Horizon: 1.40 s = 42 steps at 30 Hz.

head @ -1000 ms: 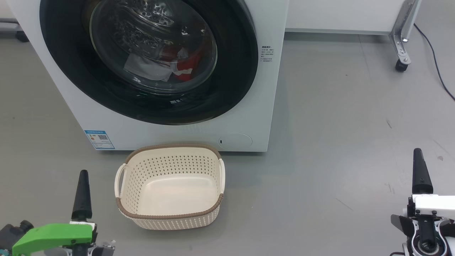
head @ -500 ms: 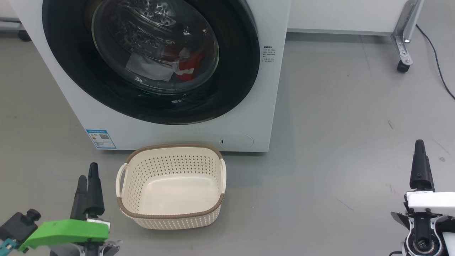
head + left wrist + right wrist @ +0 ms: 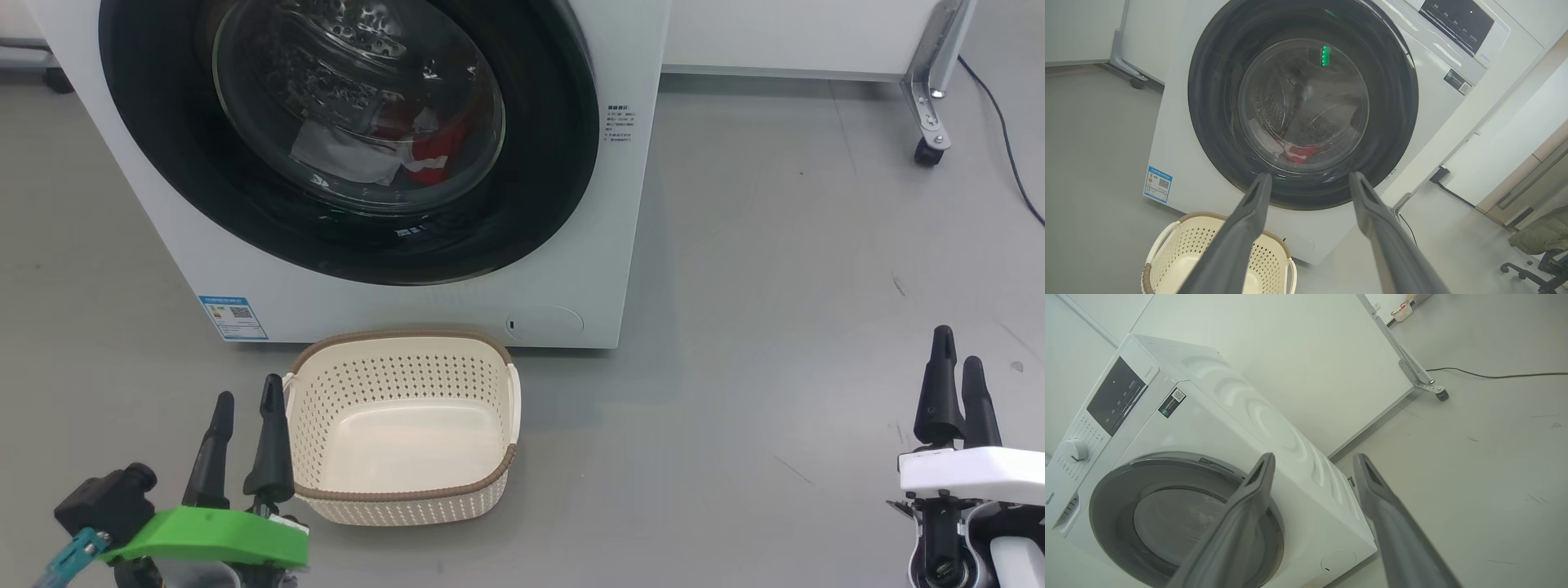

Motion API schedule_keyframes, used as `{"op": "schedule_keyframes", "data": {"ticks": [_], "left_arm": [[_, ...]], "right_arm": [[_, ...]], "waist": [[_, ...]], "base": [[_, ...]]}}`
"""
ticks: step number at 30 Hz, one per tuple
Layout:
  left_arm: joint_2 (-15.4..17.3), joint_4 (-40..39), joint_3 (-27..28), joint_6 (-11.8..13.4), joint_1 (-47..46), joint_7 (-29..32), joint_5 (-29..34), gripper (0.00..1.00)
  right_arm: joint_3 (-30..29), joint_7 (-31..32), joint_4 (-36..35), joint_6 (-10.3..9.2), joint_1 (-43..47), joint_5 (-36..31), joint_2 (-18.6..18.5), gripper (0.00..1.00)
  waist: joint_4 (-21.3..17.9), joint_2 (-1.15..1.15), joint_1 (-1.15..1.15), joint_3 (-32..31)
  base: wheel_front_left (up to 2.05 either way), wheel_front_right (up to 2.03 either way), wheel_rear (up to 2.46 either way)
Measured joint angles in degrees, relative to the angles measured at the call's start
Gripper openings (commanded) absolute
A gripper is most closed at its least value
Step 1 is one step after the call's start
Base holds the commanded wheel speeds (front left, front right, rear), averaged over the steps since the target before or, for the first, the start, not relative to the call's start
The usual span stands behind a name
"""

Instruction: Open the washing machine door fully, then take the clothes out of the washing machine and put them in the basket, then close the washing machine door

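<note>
Facing washing machine [image 3: 188,245], door [image 3: 163,139] shut over clothes [image 3: 437,151]; basket [image 3: 392,335] before it.
We hold left gripper [image 3: 246,389] and right gripper [image 3: 957,346] low, both wide open, empty.

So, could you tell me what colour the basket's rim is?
Brown; the basket shows best in the head view.

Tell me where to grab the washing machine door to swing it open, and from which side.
Take the washing machine door by the narrow recess in its rim, on the robot's right edge. Hook a finger of the open right gripper in from the right. The door lies shut and flush, and its smooth round face offers no other hold. The hinge is probably opposite.
</note>
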Motion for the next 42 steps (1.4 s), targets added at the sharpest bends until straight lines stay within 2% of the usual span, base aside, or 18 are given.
{"op": "schedule_keyframes", "data": {"ticks": [4,16,23,35,42], "left_arm": [[0.13,0.00,-1.23,0.13,0.01,-0.71,5.46,1.00],[0.82,0.16,-4.07,2.60,0.00,-2.93,21.70,1.00],[1.32,0.40,-6.33,3.75,0.00,-4.12,30.18,1.00],[1.20,3.66,-7.47,5.48,0.03,-4.19,32.90,1.00],[1.04,5.00,-7.55,6.04,0.03,-4.19,32.95,1.00]], "right_arm": [[1.15,-0.86,-0.03,-0.47,0.36,-4.13,-0.16,1.00],[5.17,-2.57,-0.02,-1.53,0.39,-16.57,-2.14,1.00],[7.22,-3.00,0.21,-2.83,0.42,-22.98,-2.78,1.00],[9.81,-0.57,3.79,-3.96,1.20,-25.54,-3.38,1.00],[11.44,1.27,5.10,-3.97,1.35,-26.66,-4.06,1.00]], "waist": [[0.02,0.00,0.00,0.03],[0.18,0.00,0.00,0.03],[0.26,0.00,0.00,0.00],[0.25,0.00,0.00,-0.02],[0.24,0.00,0.00,-0.05]], "base": [[0.00,0.00,0.00],[0.00,0.00,0.00],[0.00,0.00,0.00],[0.00,0.00,0.00],[0.00,0.00,0.00]]}}
